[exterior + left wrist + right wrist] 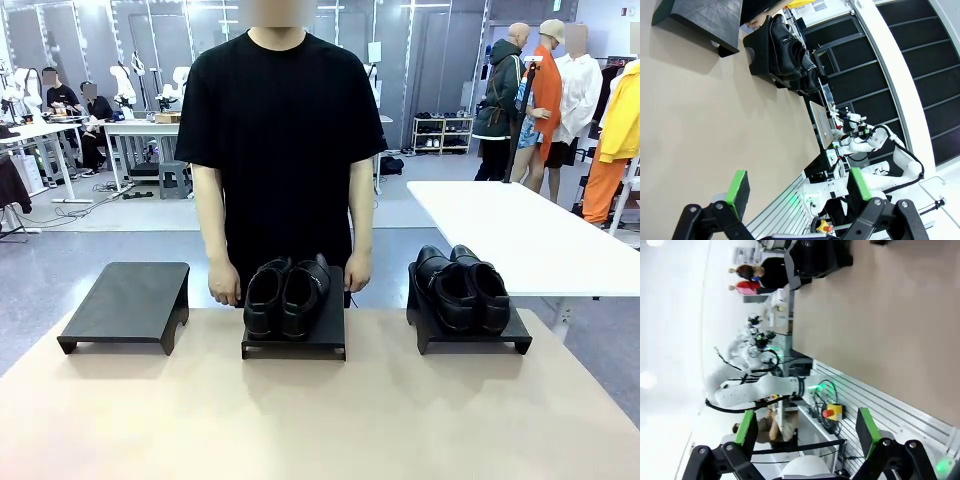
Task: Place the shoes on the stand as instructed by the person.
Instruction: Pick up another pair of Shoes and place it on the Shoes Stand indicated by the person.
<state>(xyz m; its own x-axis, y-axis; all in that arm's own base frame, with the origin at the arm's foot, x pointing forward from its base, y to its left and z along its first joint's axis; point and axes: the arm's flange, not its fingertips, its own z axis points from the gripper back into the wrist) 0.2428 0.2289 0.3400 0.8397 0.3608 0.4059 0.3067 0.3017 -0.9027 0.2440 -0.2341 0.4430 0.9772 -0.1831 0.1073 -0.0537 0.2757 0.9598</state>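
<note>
Nearest the robot, the bare tan tabletop (300,420) is lying clear between the arms and the stands. In the left wrist view the left gripper (797,190) is hanging with its green-padded fingers wide apart and nothing between them; in the right wrist view the right gripper (807,432) is standing just as wide and empty, off the table's near edge.

Taking the middle black low stand (295,340) as the landmark: one pair of glossy black round-toed leather shoes (285,295) is sitting on top of it, side by side and touching, long axes running from near to far. To its left an identical empty black stand (125,305) is waiting. To its right a third black stand (470,335) is carrying the second pair of glossy black shoes (463,288), angled slightly.

Just behind the middle stand the person in a black T-shirt (280,130) is standing with hands lowered, not pointing that I can tell.

Judging by position, each pair is lying ahead across the table; the right arm is nearer the right-hand pair, and either arm could reach the middle one.
</note>
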